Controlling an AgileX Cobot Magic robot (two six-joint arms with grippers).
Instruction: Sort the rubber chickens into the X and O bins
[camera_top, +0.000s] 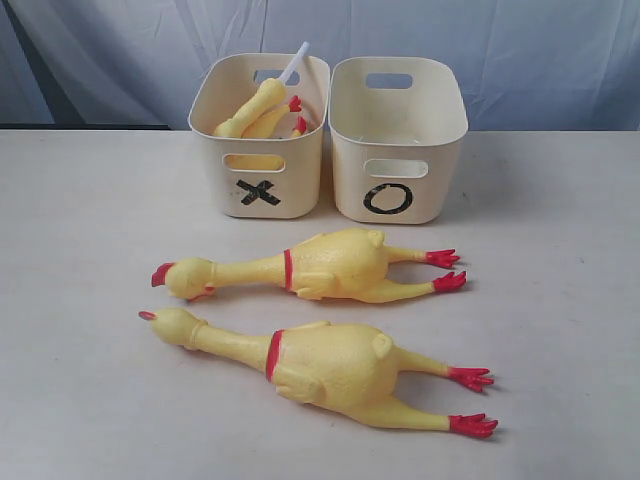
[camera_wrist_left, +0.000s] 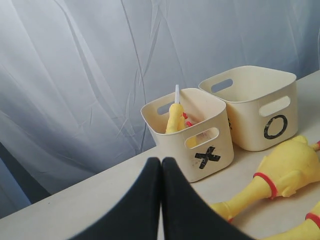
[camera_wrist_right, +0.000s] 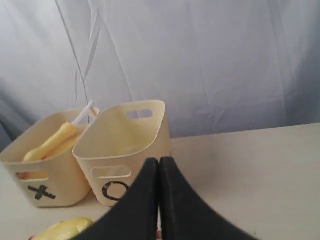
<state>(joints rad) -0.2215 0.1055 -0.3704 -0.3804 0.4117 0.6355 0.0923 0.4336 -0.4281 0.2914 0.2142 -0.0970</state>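
Mostly yellow rubber chickens (camera_top: 335, 262), red-footed

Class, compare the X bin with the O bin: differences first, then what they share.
The X bin bears a black X, the O bin a black O. The X bin holds small rubber chickens; the O bin shows none. In the exterior view the X bin stands left of the O bin. Both are cream, round-cornered, with slot handles.
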